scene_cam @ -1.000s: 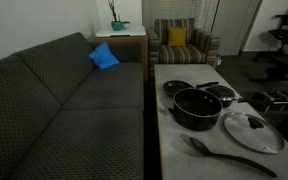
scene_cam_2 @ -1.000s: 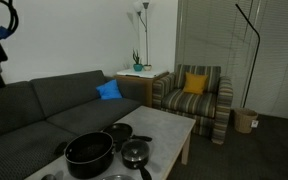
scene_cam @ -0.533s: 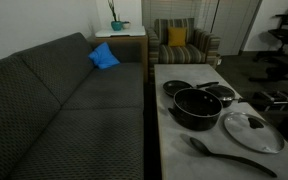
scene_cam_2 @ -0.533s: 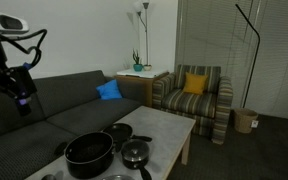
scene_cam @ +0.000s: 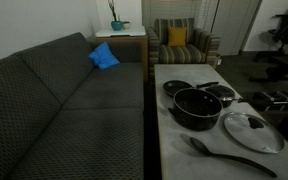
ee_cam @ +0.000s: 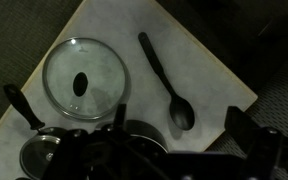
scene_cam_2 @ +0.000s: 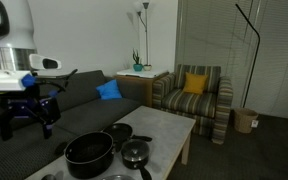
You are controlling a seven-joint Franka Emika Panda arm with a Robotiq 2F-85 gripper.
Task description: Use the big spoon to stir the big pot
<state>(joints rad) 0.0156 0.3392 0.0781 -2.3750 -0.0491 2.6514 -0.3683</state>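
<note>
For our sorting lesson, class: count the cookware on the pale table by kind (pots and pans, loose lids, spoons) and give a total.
Pots and pans: 3 (big pot, small pan, second small pan)
Loose lids: 1 (glass lid)
Spoons: 1 (big spoon)
Total: 5

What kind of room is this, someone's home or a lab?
Most likely a living room or lounge: a long dark sofa, a striped armchair with a yellow cushion, and a floor lamp. Oddly, a big pot sits on the low table.
</note>
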